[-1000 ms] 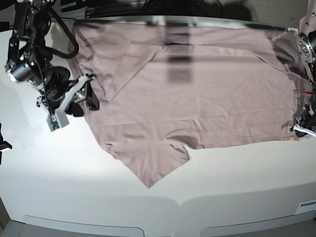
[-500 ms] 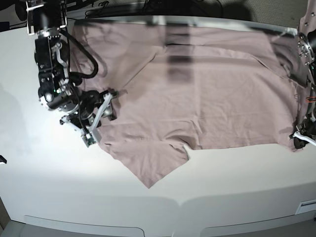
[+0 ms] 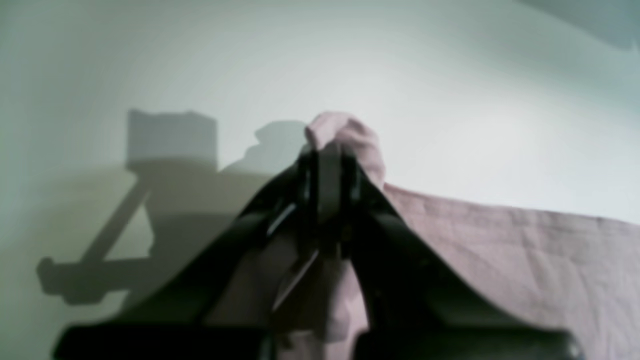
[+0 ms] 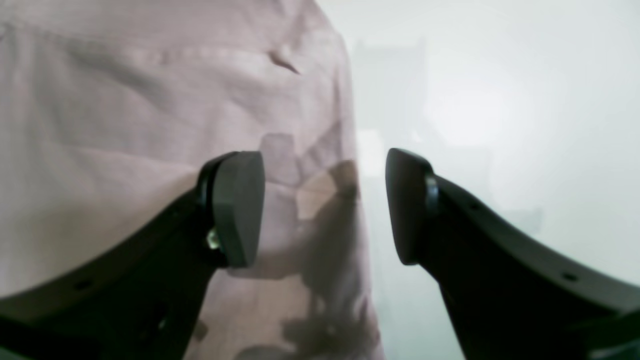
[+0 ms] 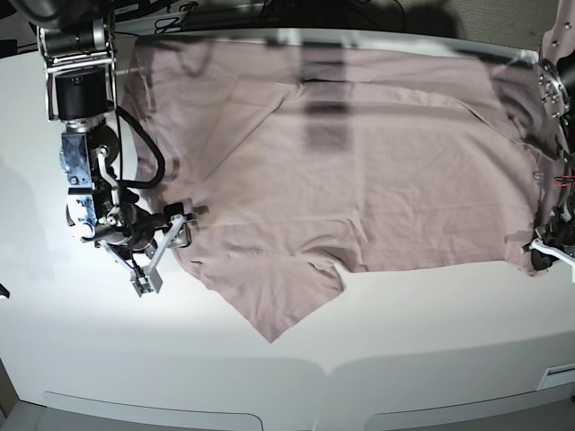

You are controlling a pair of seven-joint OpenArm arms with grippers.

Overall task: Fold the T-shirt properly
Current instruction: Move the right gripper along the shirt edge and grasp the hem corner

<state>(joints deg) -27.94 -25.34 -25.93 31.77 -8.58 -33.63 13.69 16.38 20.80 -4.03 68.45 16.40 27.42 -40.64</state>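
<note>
The T-shirt point(image 5: 359, 171) lies spread nearly flat across the far half of the white table point(image 5: 296, 395), filling the base view from about 10 o'clock round to 3 o'clock. Its far edge runs along the table's back rim. Its near edge is a fairly straight line from the right side toward the middle, then breaks into a small notch and drops into a pointed flap aimed at 6 o'clock. From that point the edge climbs diagonally toward 9 o'clock. A long crease crosses the upper left part of the cloth.

Bare tabletop takes up the whole near band from 4 to 8 o'clock and a strip along the left at 9 o'clock.

The right gripper point(image 5: 180, 226) sits at the cloth's left edge, at about 9 o'clock in the base view. In its wrist view the two dark fingers point(image 4: 235, 210) stand wide apart with nothing between them; one is over the pink cloth point(image 4: 125, 125), the other over bare table, the cloth's edge running between them.

The left gripper point(image 5: 539, 254) is at the far right, about 3 o'clock, at the corner of the near edge. Its wrist view, which is blurred, shows the jaws closed tight on a pinched bunch of the shirt point(image 3: 345, 135), the cloth trailing away toward 4 o'clock.

No containers are in view.
</note>
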